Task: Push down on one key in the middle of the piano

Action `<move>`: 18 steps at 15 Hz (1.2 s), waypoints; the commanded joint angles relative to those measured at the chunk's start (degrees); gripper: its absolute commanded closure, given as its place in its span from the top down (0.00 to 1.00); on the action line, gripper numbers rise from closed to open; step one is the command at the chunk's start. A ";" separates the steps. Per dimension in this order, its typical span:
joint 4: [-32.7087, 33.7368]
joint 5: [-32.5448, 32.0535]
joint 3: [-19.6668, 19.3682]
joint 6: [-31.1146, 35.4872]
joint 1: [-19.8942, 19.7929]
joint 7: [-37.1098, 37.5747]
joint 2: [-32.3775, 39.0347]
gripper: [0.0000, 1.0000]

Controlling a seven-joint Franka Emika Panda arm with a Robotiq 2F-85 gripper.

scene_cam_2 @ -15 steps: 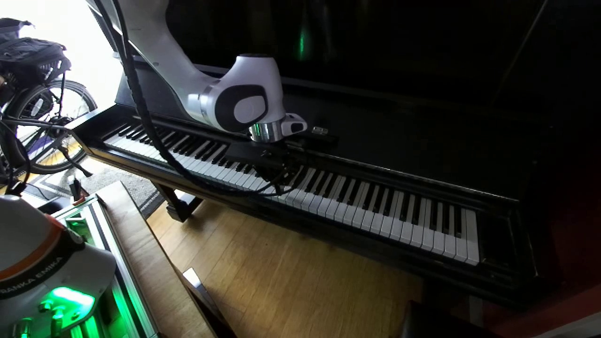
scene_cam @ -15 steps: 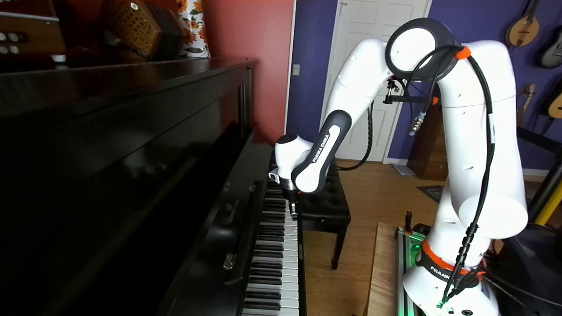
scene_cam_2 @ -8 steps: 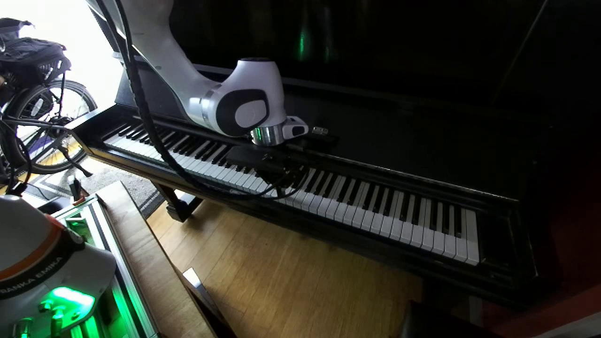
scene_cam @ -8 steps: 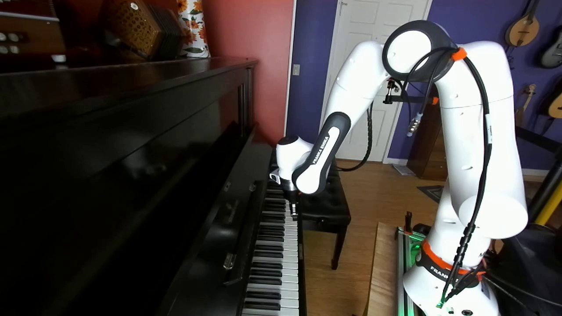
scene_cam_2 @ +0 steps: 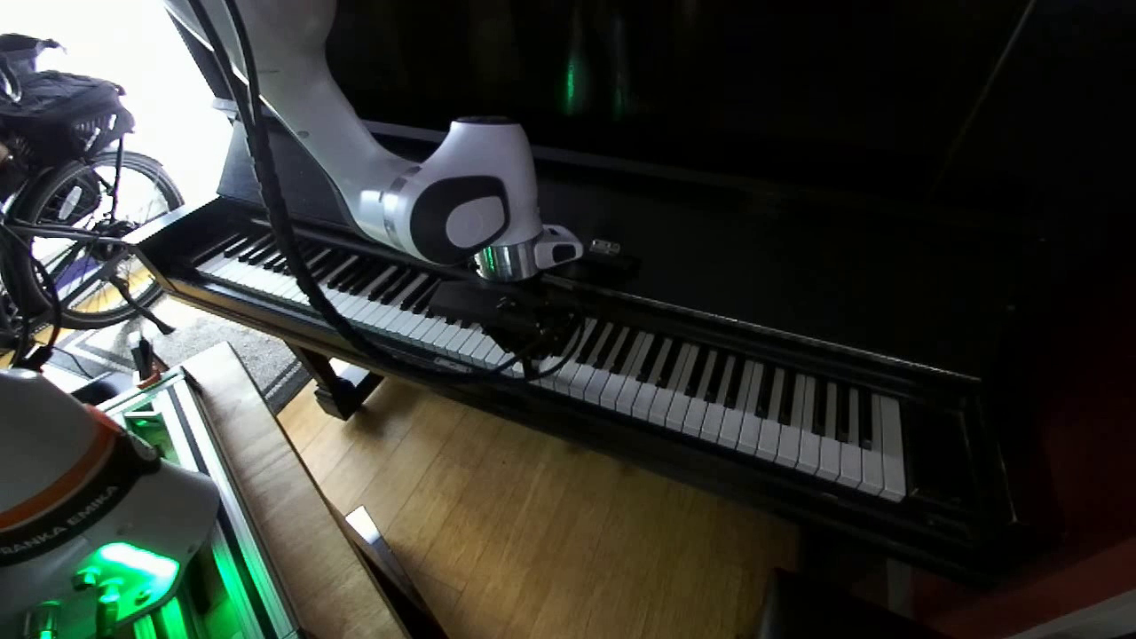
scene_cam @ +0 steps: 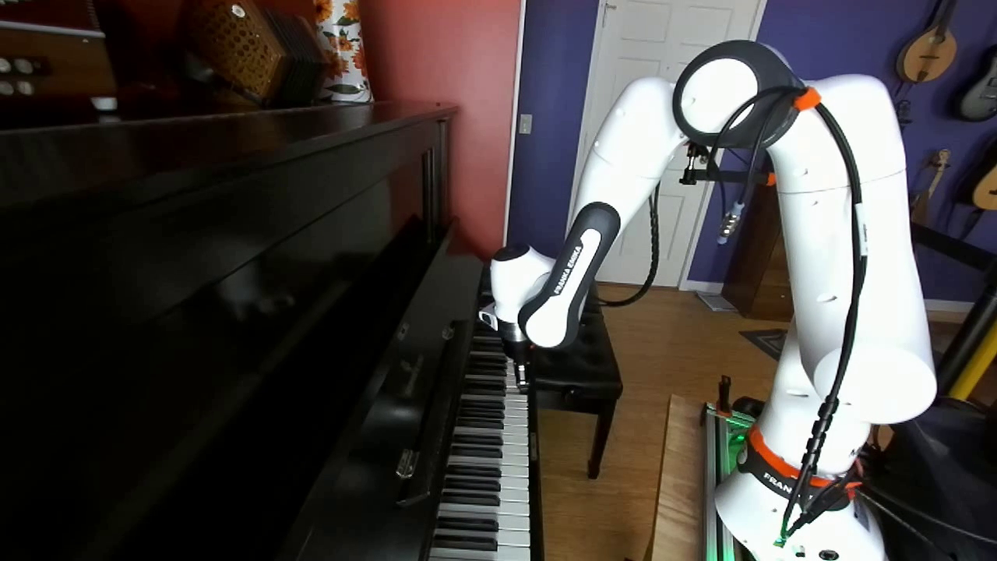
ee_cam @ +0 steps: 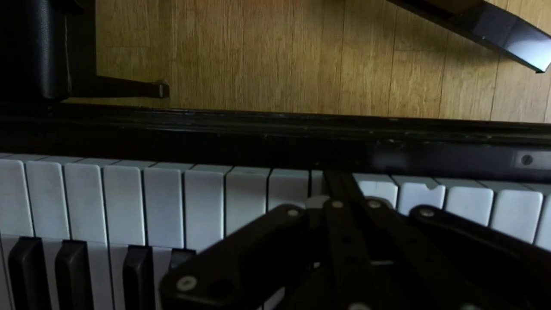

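claw point(ee_cam: 343, 176) over front ends of keys point(ee_cam: 204, 202) | bench point(scene_cam: 580, 354) and arm base point(scene_cam: 790, 499) before piano point(scene_cam: 311, 210) | concertina point(scene_cam: 241, 51) atop piano

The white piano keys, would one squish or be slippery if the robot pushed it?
Probably stiff, not squishy: the white keys look like flat, straight-edged slabs. A bit slippery, maybe, since their tops look smooth. Edges might chip: one key seems nicked at its front edge.

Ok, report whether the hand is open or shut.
Shut: in the wrist view, the hand shows its fingers side by side, no gap visible.
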 commanded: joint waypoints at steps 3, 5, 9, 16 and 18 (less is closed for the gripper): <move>0.37 -1.32 -0.71 1.68 0.09 0.54 2.00 0.00; 0.43 -1.31 -0.73 1.66 0.11 0.53 2.34 0.00; 0.37 -1.31 -0.73 1.61 0.12 0.51 2.26 0.00; -0.52 -1.97 -1.24 0.55 0.67 0.91 -0.43 0.00; -0.82 -2.26 -1.34 0.42 0.78 1.00 -1.35 0.00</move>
